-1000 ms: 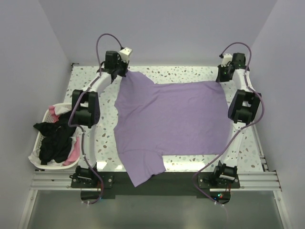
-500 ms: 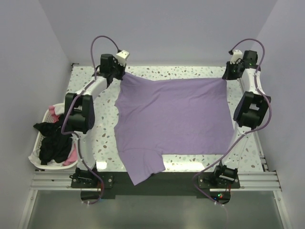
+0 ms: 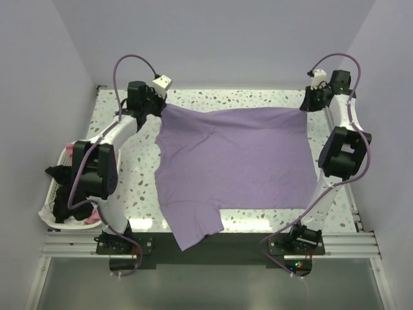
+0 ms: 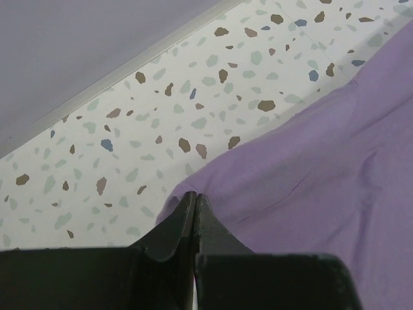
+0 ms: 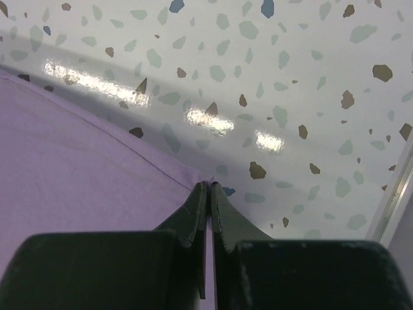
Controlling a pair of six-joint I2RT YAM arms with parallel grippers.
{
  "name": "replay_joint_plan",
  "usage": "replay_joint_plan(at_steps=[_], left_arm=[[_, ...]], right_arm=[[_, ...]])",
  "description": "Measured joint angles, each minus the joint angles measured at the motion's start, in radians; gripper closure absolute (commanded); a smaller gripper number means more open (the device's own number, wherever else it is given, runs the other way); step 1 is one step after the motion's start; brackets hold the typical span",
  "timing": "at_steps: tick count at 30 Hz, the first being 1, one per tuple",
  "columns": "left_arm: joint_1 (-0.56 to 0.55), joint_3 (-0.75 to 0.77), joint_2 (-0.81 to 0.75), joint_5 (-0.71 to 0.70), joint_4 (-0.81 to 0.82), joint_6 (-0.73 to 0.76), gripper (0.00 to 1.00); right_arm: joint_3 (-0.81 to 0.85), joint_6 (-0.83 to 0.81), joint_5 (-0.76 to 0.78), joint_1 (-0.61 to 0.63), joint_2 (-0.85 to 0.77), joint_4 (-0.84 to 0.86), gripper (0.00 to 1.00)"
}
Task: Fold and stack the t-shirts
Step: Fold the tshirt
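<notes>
A lilac-purple t-shirt (image 3: 232,161) lies spread over the speckled table, one sleeve hanging over the near edge. My left gripper (image 3: 158,106) is shut on the shirt's far left corner; the left wrist view shows its tips (image 4: 195,195) pinching the purple cloth (image 4: 310,168). My right gripper (image 3: 305,107) is shut on the far right corner; the right wrist view shows its tips (image 5: 209,185) clamped on the hem of the cloth (image 5: 77,155). Black, pink and white shirts (image 3: 71,187) lie in the basket at the left.
A white plastic laundry basket (image 3: 46,206) stands at the table's left edge. Walls close the table on the left, back and right. The metal rail with both arm bases (image 3: 206,244) runs along the near edge.
Both grippers have moved up, lifting the shirt's far corners. The left arm has swung further left.
</notes>
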Motion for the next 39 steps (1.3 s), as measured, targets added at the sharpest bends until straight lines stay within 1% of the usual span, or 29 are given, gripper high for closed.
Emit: replay_joint_plan(at_steps=[5, 10, 15, 20, 30, 39], left_arm=[[0.000, -0.082, -0.056, 0.007, 0.002, 0.015, 1.00], [0.000, -0.134, -0.117, 0.009, -0.009, 0.024, 1.00], [-0.001, -0.204, -0.211, 0.013, -0.049, 0.045, 1.00], [-0.008, -0.266, -0.270, 0.010, -0.082, 0.063, 1.00], [-0.062, -0.422, -0.312, -0.047, -0.116, 0.074, 1.00], [-0.083, -0.480, -0.309, -0.104, -0.127, 0.066, 1.00]], right_arm=[[-0.022, -0.052, -0.007, -0.006, -0.031, -0.016, 1.00], [-0.062, -0.107, -0.026, -0.024, -0.060, -0.050, 1.00], [-0.117, -0.164, -0.029, -0.035, -0.090, -0.068, 1.00], [-0.158, -0.220, -0.030, -0.037, -0.102, -0.093, 1.00], [-0.209, -0.301, -0.024, -0.039, -0.105, -0.107, 1.00], [-0.270, -0.354, 0.004, -0.039, -0.105, -0.109, 1.00]])
